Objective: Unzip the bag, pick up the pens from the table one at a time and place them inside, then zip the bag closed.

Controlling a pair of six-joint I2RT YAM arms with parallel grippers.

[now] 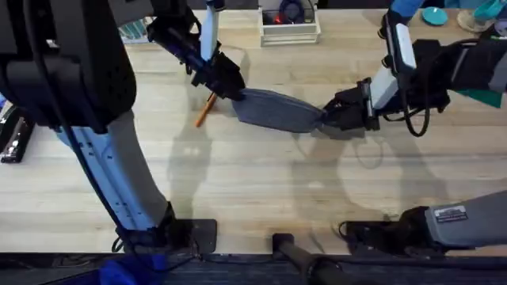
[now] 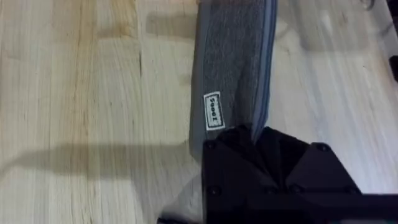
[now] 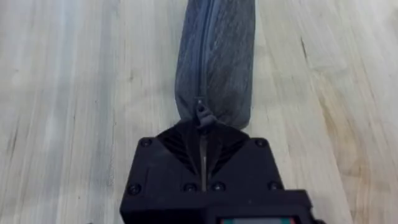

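The left gripper (image 1: 228,85) is clamped on the bag's (image 1: 276,109) end toward ten o'clock on the table (image 1: 261,190). In the left wrist view its black fingers (image 2: 273,168) cover that end of the bag (image 2: 233,62), just past a small white label (image 2: 212,111) sewn on the grey fabric, with a blue edge strip running along one side.

The right gripper (image 1: 329,115) holds the opposite end of the bag, toward three o'clock. In the right wrist view the fingers (image 3: 202,168) are pressed together with only a thin slit between them, and the zipper pull (image 3: 201,113) sits right at their tips; it looks pinched between them, though the contact itself is hidden. From there the zipper (image 3: 205,43) runs along the bag (image 3: 214,62) with its teeth shut.

The bag is held just above the table near the table's centre, a little toward twelve o'clock, stretched between the two grippers, its long axis running from ten o'clock to four.

One pen (image 1: 206,109) lies on the table just beside the left gripper, at about seven o'clock from it, partly tucked under the arm.

At twelve o'clock on the far edge stands a white tray (image 1: 290,32).
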